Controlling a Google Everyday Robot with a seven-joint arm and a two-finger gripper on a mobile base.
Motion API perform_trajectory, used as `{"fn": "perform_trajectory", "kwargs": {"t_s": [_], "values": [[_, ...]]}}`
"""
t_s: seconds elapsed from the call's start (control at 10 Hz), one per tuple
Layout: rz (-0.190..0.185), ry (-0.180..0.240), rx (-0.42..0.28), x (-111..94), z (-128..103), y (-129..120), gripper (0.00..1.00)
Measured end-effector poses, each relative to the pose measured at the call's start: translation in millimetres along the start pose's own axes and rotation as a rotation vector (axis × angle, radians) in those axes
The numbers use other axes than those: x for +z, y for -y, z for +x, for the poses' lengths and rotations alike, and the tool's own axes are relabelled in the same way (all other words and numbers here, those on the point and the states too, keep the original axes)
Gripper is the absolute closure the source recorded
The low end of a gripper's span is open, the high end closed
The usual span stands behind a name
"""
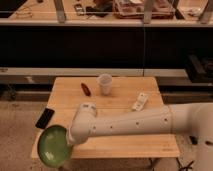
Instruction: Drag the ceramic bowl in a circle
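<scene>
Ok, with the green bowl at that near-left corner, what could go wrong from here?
The ceramic bowl overhangs the table's near-left corner and looks tilted; letting go here could drop it. The gripper sits at the bowl's right rim, and the black phone lies close behind, so the circling sweep might knock it off.

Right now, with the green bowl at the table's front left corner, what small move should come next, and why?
Probably pull the ceramic bowl back inward toward the middle of the table, curving round. The bowl overhangs the front left corner and looks tilted, with the gripper at its right rim. Going further outward could drop it.
</scene>
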Motion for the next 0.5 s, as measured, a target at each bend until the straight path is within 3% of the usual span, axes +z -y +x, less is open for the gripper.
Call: {"fn": "perform_trajectory", "kwargs": {"t_s": [0.2,0.3,0.5], "values": [[-0.026,0.021,0.073,41,53,-47,1.00],[-0.026,0.027,0.102,52,67,-60,1.00],[-0.014,-0.028,0.179,54,113,-84,1.00]]}}
